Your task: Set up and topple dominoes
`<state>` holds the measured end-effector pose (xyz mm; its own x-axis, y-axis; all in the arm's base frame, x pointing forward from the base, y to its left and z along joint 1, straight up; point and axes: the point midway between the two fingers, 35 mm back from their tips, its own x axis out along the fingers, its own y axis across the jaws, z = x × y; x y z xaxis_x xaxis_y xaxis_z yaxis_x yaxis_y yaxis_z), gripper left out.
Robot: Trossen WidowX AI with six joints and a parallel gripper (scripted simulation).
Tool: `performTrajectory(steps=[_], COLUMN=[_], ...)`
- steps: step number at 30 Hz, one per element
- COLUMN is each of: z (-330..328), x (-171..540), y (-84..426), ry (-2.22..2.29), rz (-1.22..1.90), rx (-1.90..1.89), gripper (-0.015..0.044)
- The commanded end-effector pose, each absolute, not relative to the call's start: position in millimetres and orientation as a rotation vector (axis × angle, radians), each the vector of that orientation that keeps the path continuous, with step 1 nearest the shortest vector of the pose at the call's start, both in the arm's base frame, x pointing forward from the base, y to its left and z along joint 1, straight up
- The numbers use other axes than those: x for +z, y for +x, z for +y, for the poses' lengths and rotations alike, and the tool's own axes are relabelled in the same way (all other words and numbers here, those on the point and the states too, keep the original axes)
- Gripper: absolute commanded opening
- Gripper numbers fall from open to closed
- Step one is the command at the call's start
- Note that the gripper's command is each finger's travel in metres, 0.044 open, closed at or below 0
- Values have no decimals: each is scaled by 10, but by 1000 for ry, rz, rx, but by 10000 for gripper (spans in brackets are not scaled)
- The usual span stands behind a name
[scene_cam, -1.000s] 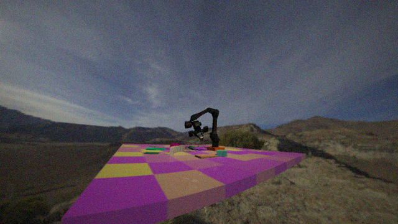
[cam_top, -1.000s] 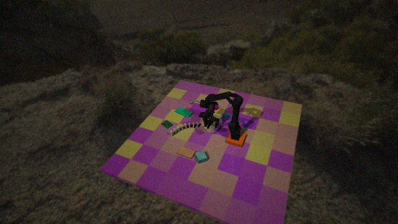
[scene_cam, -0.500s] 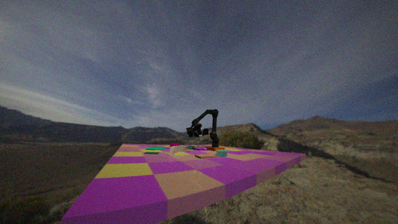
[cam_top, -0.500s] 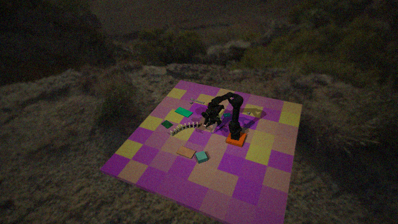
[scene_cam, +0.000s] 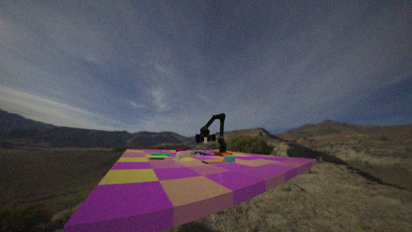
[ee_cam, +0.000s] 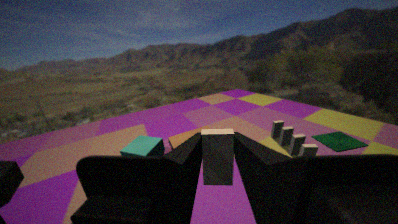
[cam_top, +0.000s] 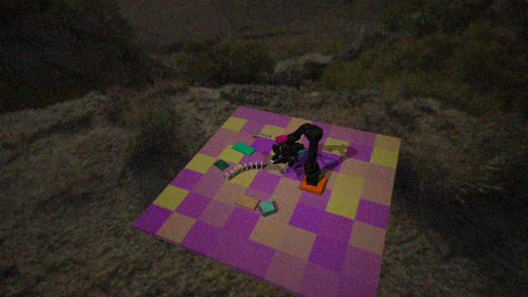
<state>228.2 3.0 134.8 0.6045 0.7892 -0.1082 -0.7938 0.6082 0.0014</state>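
Observation:
A row of several pale standing dominoes [cam_top: 228, 176] [scene_cam: 183, 156] [ee_cam: 295, 145] curves across the left middle of the board. In the wrist view only part of it shows, to the right of the fingers. My gripper [cam_top: 272, 160] [scene_cam: 205, 138] [ee_cam: 217, 137] is shut on a pale domino [scene_cam: 205, 140] [ee_cam: 218, 162]. The domino is upright between the fingertips and held above the board, off the right end of the row in the top view. Part of the row is hidden by the right finger in the wrist view.
A teal block [cam_top: 267, 208] [scene_cam: 229, 158] [ee_cam: 142, 145] sits beside an orange-tan tile [cam_top: 247, 202]. A dark green tile [cam_top: 221, 165] [ee_cam: 340, 141] and a bright green slab [cam_top: 243, 148] lie beyond the row. A magenta block [cam_top: 280, 139] and a grey bar [cam_top: 261, 134] lie behind the gripper.

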Motion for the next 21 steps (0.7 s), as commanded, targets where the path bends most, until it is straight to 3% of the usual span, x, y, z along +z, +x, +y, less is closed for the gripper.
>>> performTrajectory(steps=[1,21], z=[16,2], x=[1360,1233], y=[2281,2308], ry=[-54,-55], rz=[74,75], rx=[900,900], gripper=[107,107])
